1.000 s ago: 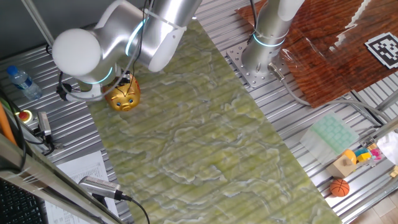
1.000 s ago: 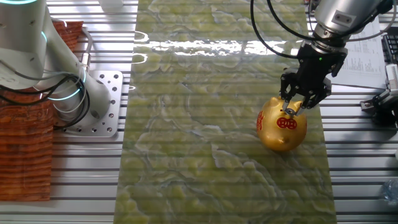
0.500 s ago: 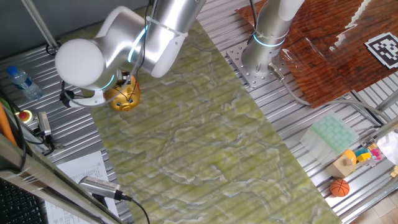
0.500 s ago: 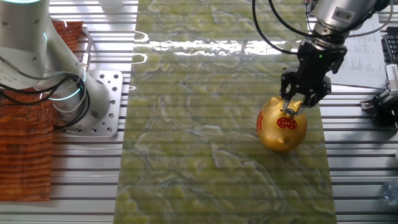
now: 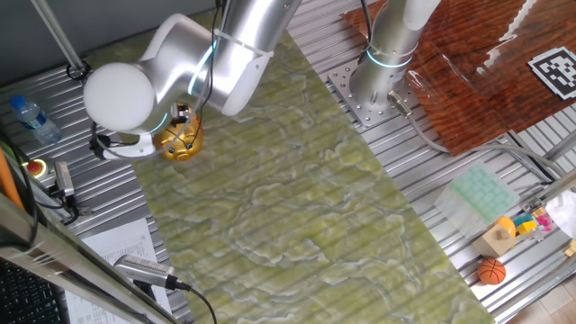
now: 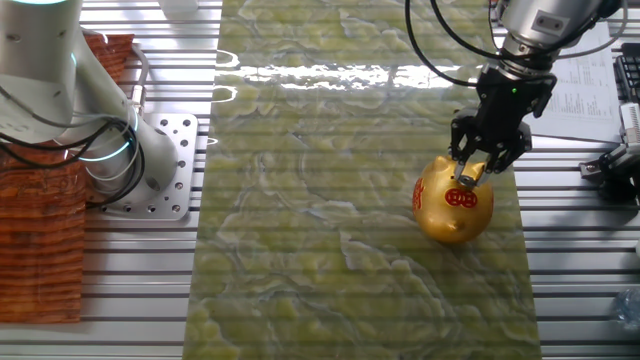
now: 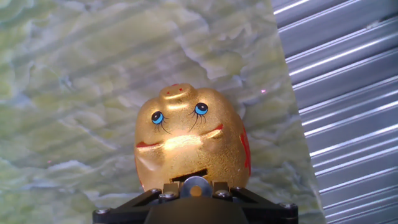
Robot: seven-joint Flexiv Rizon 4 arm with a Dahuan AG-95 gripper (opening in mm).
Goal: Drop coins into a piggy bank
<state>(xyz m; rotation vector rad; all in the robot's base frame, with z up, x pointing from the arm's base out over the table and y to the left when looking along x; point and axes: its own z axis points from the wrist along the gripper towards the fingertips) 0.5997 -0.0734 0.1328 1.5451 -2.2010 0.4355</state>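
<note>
Piggy bank (image 6: 453,201), gold and pig-shaped with blue eyes and a red marking on its back, stands on the green marbled mat (image 6: 330,200) near that mat's edge, on the ribbed metal bench (image 6: 580,280). Directly over its back hangs the gripper (image 6: 467,178), its 2 fingers (image 6: 459,165) closed on 1 coin (image 7: 196,186), a small grey disc held on edge. In the hand view the coin sits right at the dark slot (image 7: 188,176) in the pig's top; whether it touches the slot I cannot tell.
</note>
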